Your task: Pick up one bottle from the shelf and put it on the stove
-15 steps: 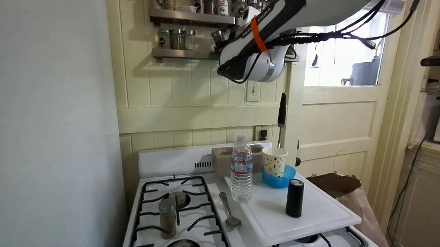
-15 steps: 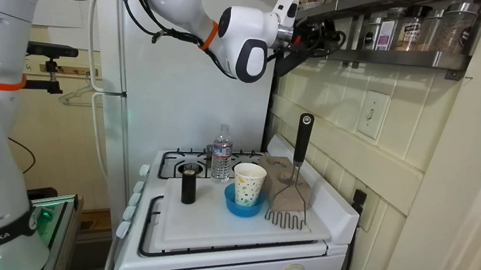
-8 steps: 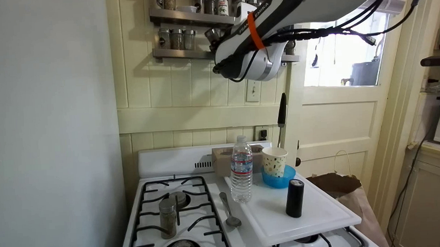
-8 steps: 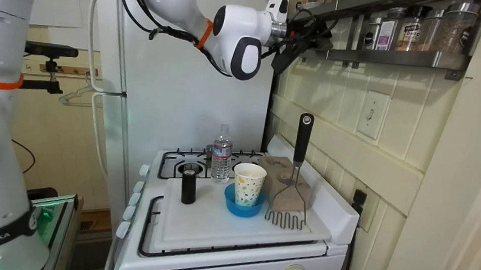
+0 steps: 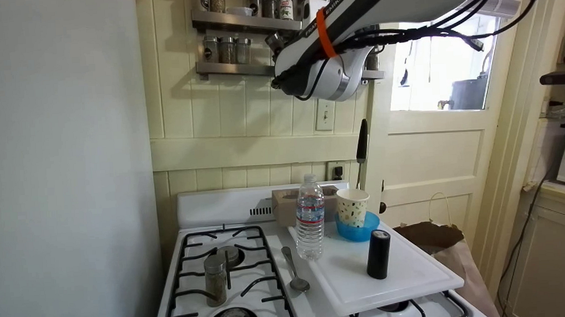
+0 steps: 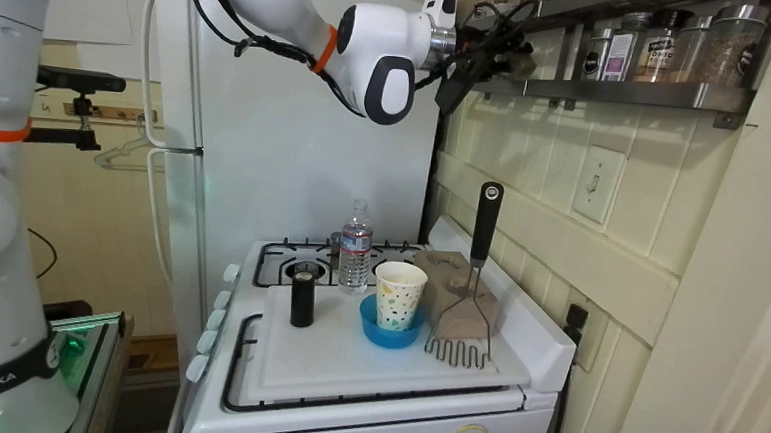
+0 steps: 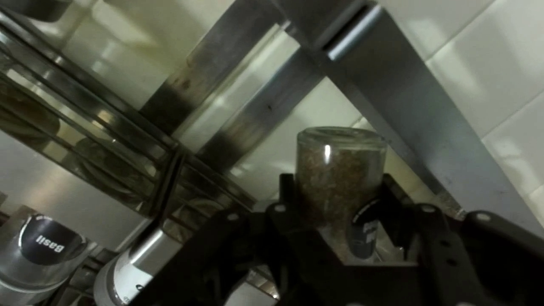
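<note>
Wrist view gives me my best look at the grip: my gripper (image 7: 338, 193) is clamped on a spice jar (image 7: 340, 168), a dark finger pressing each side of the glass. The round label is partly covered by the finger on the right and too blurred for me to read; the jar's lower end is lost among the dark parts. A Basil jar (image 7: 46, 242) at lower left is cut off by the frame.

In an exterior view I see the held jar tilted, poking out left of the arm (image 5: 340, 51) in front of the shelf (image 5: 238, 68). The arm covers the gripper and the shelf's middle, and the upper tier runs off the top. Whether the jar touches a rail I cannot tell. In an exterior view the cables (image 6: 282, 52) loop over the gripper, leaving the jar a brownish blur at its tip.

Well below is the stove (image 5: 218, 206), its near edge out of frame. A second jar (image 5: 216, 280) stands at the left grate (image 5: 250, 265), a bar crossing its base. The board (image 5: 352, 281) hides most of the right grate (image 5: 417, 310), and the bottle (image 5: 310, 219) at its left edge blocks part of the carton (image 5: 285, 211).
</note>
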### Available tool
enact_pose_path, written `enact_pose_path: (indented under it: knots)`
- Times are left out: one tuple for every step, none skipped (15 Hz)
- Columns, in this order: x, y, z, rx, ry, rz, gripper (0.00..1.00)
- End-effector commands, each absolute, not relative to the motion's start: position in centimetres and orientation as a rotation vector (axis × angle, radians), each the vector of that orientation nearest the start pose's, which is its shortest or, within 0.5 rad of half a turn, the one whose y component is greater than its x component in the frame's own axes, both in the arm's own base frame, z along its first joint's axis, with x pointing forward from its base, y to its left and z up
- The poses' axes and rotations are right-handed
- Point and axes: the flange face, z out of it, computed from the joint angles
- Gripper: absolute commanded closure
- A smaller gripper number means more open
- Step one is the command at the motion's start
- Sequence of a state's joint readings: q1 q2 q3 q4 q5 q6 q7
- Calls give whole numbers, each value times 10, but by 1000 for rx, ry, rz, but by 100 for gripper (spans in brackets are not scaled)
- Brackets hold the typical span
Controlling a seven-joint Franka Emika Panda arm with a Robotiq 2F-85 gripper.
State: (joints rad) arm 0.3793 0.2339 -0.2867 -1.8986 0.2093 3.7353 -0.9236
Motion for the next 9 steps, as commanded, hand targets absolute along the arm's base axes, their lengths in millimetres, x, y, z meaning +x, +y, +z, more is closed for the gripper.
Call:
enact_pose_path:
  knots:
    - [601, 52, 584, 1580, 766, 1663, 75]
    - [599, 53, 584, 1575, 768, 1654, 75]
    - [598, 51, 583, 1567, 772, 1638, 75]
    - [597, 51, 582, 1564, 777, 1628, 75]
    - [595, 50, 582, 1561, 778, 1616, 75]
    - [594, 48, 581, 1557, 771, 1608, 75]
    - [592, 47, 580, 1552, 766, 1600, 75]
    - [590, 46, 580, 1549, 761, 1593, 75]
    - [588, 46, 579, 1545, 757, 1587, 75]
